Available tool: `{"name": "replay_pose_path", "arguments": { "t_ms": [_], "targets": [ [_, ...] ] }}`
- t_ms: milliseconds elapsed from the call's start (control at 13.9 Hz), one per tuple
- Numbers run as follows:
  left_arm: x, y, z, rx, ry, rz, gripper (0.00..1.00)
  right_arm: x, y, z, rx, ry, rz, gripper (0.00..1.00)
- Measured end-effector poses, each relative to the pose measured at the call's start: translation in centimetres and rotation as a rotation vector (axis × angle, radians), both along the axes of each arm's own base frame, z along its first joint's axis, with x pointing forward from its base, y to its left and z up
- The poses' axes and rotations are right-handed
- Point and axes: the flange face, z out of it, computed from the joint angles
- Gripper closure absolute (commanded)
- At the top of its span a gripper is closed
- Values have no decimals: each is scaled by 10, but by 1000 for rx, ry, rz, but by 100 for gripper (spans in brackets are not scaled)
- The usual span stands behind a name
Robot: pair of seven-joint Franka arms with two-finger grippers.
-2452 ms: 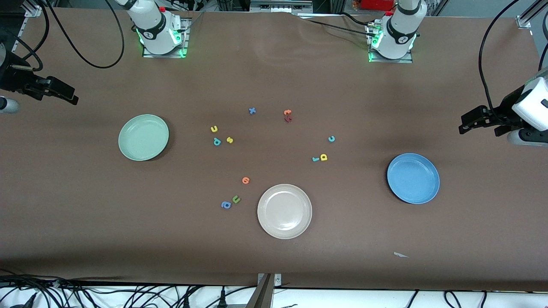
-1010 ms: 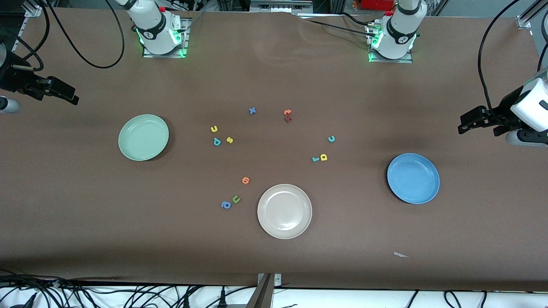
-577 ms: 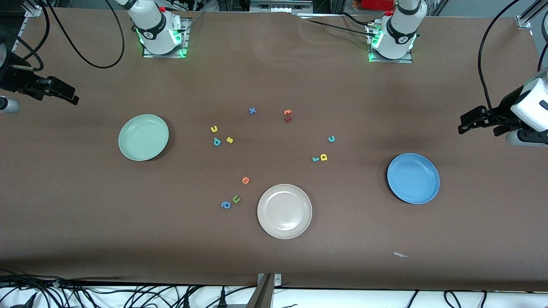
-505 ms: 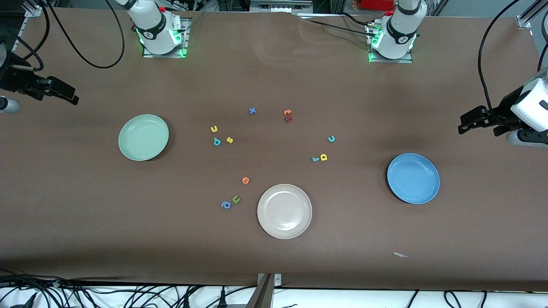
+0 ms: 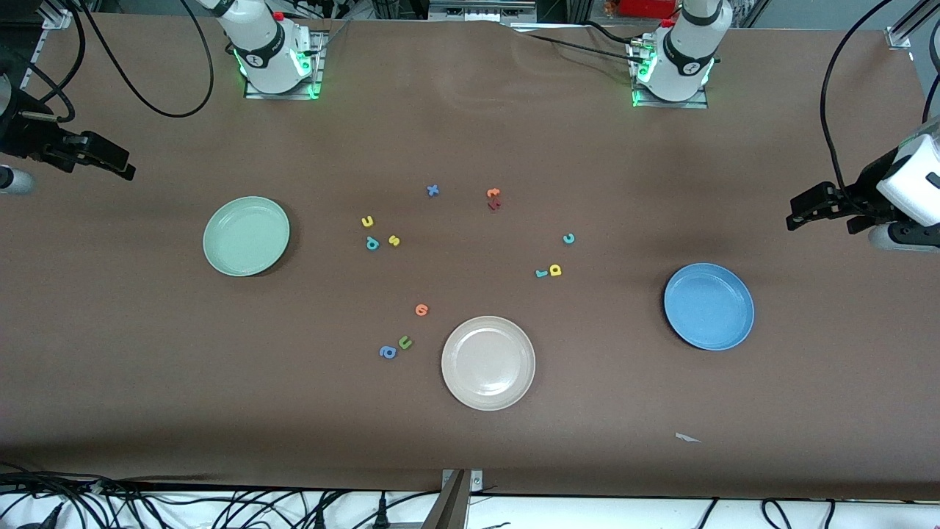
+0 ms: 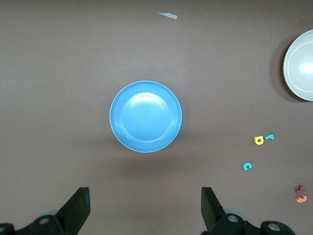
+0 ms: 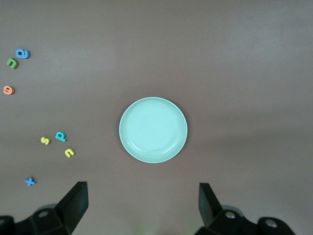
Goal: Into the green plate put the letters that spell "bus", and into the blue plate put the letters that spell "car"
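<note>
Both grippers hang with their fingers spread wide and nothing between them, so you have no letter in hand: your left gripper [image 5: 800, 211] is up in the air at the left arm's end of the table, near the blue plate [image 5: 709, 306], and your right gripper [image 5: 110, 161] is up at the right arm's end, near the green plate [image 5: 246, 236]. Each wrist camera looks straight down at its own plate, which suits a split of the work, one word per arm. Both plates are bare. The teal "b" [image 5: 372, 242], yellow "u" [image 5: 368, 221] and yellow "s" [image 5: 394, 240] lie close together on the table toward the green plate's side of the middle. The teal "c" [image 5: 568, 238] lies a little apart from the yellow "a" [image 5: 556, 270] and teal "r" [image 5: 542, 273], which sit just beside each other, all three toward the blue plate. Leave the strays alone: the green "u" [image 5: 405, 342] and darker blue "a" [image 5: 388, 352] lie beside the white plate [image 5: 488, 363], nearer the front camera, and they look like decoys for the same letters.
</note>
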Motion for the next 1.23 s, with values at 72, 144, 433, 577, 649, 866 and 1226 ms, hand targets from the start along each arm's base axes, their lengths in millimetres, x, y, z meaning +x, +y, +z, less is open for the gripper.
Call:
{"name": "replay_pose_path", "arguments": {
  "t_ms": [72, 144, 433, 577, 649, 866, 1226],
  "targets": [
    [0, 0, 0, 0, 0, 0, 0, 0, 0, 0, 0, 0, 0, 0],
    [0, 0, 0, 0, 0, 0, 0, 0, 0, 0, 0, 0, 0, 0],
    [0, 0, 0, 0, 1, 0, 0, 0, 0, 0, 0, 0, 0, 0],
    [0, 0, -1, 0, 1, 0, 0, 0, 0, 0, 0, 0, 0, 0],
    [0, 0, -1, 0, 1, 0, 0, 0, 0, 0, 0, 0, 0, 0],
    [0, 0, -1, 0, 1, 0, 0, 0, 0, 0, 0, 0, 0, 0],
    [7, -17, -25, -2, 42, -8, 0, 5, 20, -13, 0, 27, 34, 0]
  ]
}}
